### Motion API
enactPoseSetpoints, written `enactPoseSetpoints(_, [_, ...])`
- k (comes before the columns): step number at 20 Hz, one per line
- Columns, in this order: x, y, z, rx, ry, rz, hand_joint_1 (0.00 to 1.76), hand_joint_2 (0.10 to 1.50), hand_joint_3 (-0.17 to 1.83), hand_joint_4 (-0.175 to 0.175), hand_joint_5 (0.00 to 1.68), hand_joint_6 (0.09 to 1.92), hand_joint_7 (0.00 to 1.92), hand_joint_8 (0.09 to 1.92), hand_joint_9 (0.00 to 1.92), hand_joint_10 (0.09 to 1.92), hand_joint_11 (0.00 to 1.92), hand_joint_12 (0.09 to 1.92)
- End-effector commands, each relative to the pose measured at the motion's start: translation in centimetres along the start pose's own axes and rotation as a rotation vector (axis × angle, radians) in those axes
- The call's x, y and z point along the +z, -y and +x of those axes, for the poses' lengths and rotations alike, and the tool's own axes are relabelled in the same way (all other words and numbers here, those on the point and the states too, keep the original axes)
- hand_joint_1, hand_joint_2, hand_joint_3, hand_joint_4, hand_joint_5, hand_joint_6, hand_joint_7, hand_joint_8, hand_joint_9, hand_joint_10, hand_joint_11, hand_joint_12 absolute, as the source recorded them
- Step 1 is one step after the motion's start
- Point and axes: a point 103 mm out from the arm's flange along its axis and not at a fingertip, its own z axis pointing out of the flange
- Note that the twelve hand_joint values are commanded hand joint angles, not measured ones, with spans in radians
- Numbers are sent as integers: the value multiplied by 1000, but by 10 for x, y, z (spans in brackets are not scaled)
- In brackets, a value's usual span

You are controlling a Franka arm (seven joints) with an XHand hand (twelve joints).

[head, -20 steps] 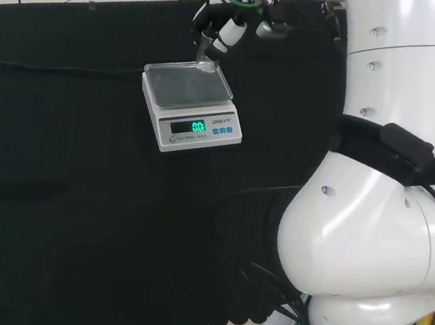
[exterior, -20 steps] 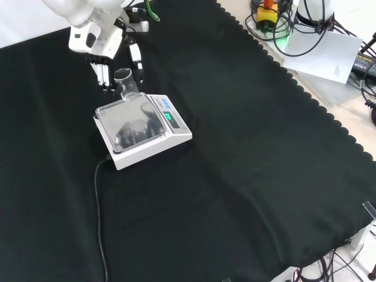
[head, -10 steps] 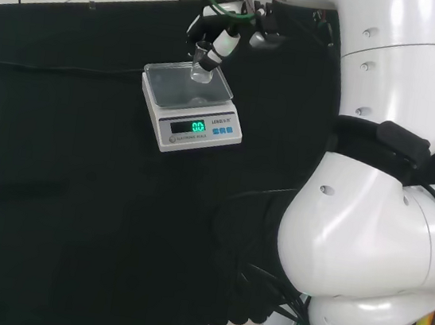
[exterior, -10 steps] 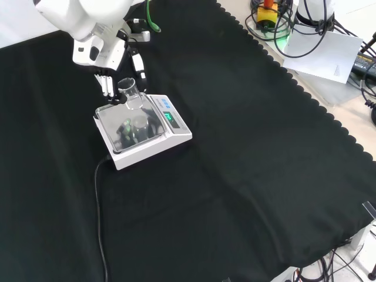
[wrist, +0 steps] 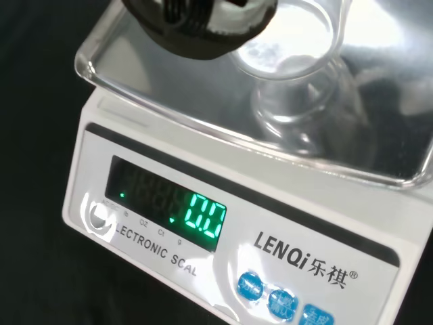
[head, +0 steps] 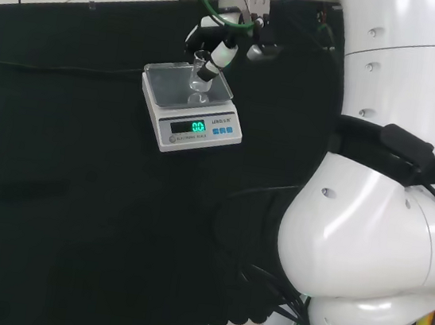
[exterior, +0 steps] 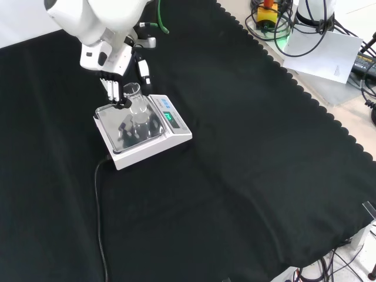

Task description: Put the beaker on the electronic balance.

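A: Item one, the beaker: clear glass, upright, pinched between the fingers and thumb of the hand. Position: above the steel pan of the electronic balance, towards the pan's far side in the front view.

B: Why held there and not released?

A: Judged: the hand grips near the rim so the base can come down flat on the pan. The wrist view shows the beaker over the pan; whether its base touches cannot be told. The display on the electronic balance reads zero, which suggests no weight is resting yet.

B: Item two, the balance?

A: White body, buttons and green display facing the arm, its cable trailing off across the black cloth of the counter. Level, pan bare apart from reflections.

B: Change against the earlier frames?

A: A second ago the beaker hung at the pan's back edge, partly outside it. Now the hand has carried the beaker inward and lower, over the pan of the electronic balance. The balance itself has not shifted.
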Motion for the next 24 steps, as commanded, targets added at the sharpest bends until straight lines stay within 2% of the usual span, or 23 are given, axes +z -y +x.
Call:
enactPoseSetpoints(1, [0,-6,2,13,32,-25,1141,1173,-3,-175,873,1171,856,917,1106,783,1117,793])
enactPoseSetpoints(8, [-2,-8,1,21,38,-31,1142,1172,-3,-175,875,1169,858,917,1106,784,1116,795])
enactPoseSetpoints(12, [-3,-16,1,21,42,4,1142,1172,-3,-175,875,1168,858,917,1106,785,1116,796])
enactPoseSetpoints(24, [0,-23,-2,29,48,38,1142,1171,-3,-175,876,1167,860,917,1104,788,1111,799])
